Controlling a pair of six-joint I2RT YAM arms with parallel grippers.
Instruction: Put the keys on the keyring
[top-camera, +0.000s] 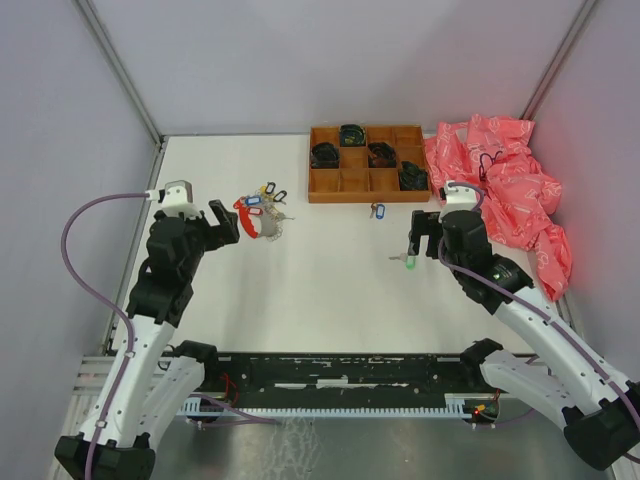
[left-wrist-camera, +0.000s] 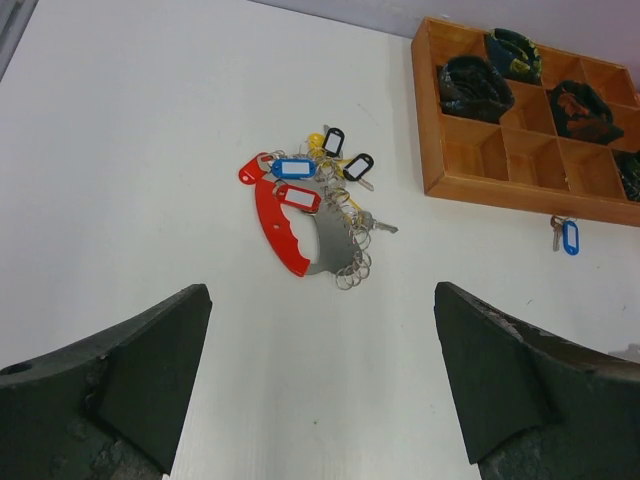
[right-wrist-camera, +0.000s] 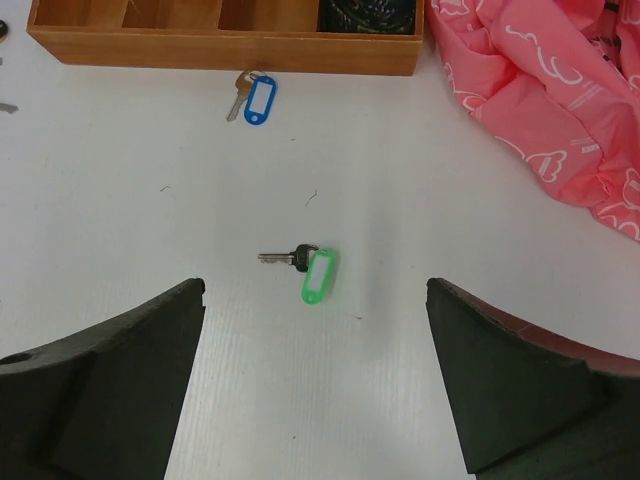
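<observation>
While both tools are hanging wide open and empty, the keyring (left-wrist-camera: 318, 222) with its red strap (left-wrist-camera: 280, 232) is lying ahead of the left tool (left-wrist-camera: 320, 330), nothing blocking it. A green-tagged key (right-wrist-camera: 312, 270) is lying below the right tool (top-camera: 424, 238), a blue-tagged key (right-wrist-camera: 255, 97) just beside the wooden tray (top-camera: 345, 190), and a crumpled pink sheet (top-camera: 505, 185) is lying right of it. Pale walls (top-camera: 70, 90) are enclosing the white worktop (top-camera: 320, 290).

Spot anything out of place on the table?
A silvery green-tagged key and a brownish blue-tagged key lie loose, apart from the silvery wire keyring bunch with red strap; the blue one sits just in front of the brown wooden compartment tray.
</observation>
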